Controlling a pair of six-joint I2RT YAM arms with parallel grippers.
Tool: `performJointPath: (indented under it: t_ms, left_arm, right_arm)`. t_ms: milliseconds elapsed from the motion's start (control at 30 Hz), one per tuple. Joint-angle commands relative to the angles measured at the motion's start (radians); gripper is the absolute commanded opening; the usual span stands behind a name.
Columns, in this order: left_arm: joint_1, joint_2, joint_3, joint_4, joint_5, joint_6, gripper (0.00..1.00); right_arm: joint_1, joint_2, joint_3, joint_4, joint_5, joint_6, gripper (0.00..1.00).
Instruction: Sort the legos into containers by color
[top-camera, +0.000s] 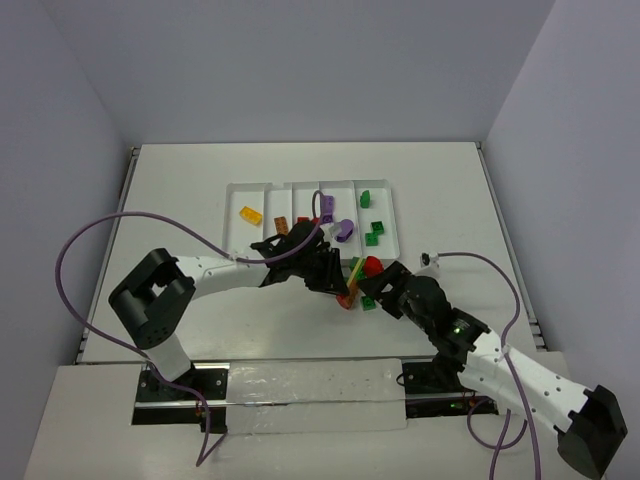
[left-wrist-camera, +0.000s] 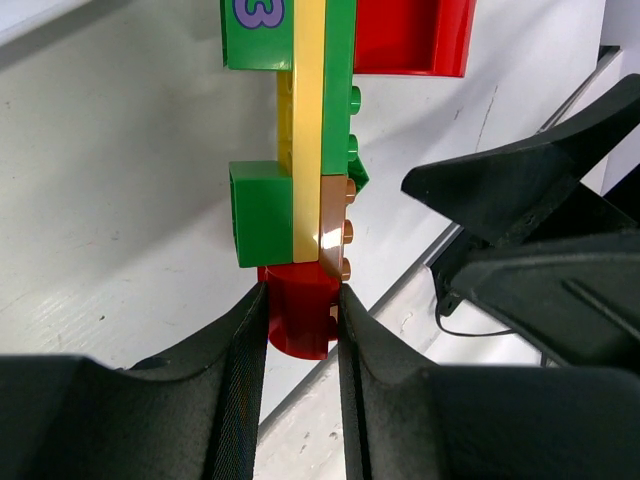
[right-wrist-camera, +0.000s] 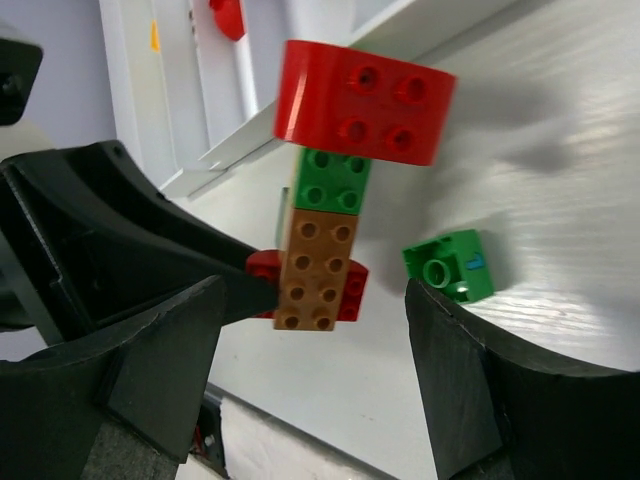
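Tray (top-camera: 240, 195), five compartments, left to right: yellow brick (top-camera: 250, 213), brown brick (top-camera: 281, 226), red brick (right-wrist-camera: 228, 15), purple bricks (top-camera: 343, 230), green bricks (top-camera: 375, 233). Stack (left-wrist-camera: 308, 120) before tray, purple "3" on it: left pincer (left-wrist-camera: 300, 297) clenched on red base (left-wrist-camera: 298, 335); right pincer (right-wrist-camera: 315, 310) released.

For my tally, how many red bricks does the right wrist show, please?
3 red bricks: one topping the stack, one at its base, one in the tray; others possibly hidden.

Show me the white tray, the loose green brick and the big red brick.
White tray (top-camera: 240, 196): top view, bare floor of its leftmost compartment.
Loose green brick (right-wrist-camera: 450, 265): right wrist view, middle of its face.
Big red brick (right-wrist-camera: 362, 100): right wrist view, middle of its face.
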Motion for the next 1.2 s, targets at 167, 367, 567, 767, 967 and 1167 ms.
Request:
performJointPath:
  t_ms: [167, 367, 567, 767, 967, 1167]
  left_arm:
    - [-0.002, -0.113, 0.036, 0.011, 0.006, 0.004, 0.00]
    - [-0.003, -0.155, 0.014, 0.028, 0.029, 0.005, 0.00]
    - [-0.005, -0.161, -0.008, 0.028, 0.041, 0.013, 0.00]
    - [-0.008, -0.182, -0.017, 0.034, 0.042, 0.014, 0.00]
    - [-0.015, -0.207, -0.021, 0.034, 0.042, 0.011, 0.00]
    - [-0.019, -0.232, -0.033, 0.022, 0.034, 0.018, 0.00]
  right_arm:
    - [-0.003, 0.110, 0.059, 0.151, -0.080, -0.060, 0.77]
    - [-0.004, 0.130, 0.059, 0.203, -0.097, -0.055, 0.73]
    - [-0.004, 0.136, 0.054, 0.246, -0.107, -0.039, 0.73]
    - [-0.004, 0.151, 0.052, 0.283, -0.109, -0.013, 0.73]
    - [-0.004, 0.224, 0.043, 0.327, -0.108, 0.018, 0.67]
    - [-0.004, 0.269, 0.028, 0.386, -0.112, 0.057, 0.39]
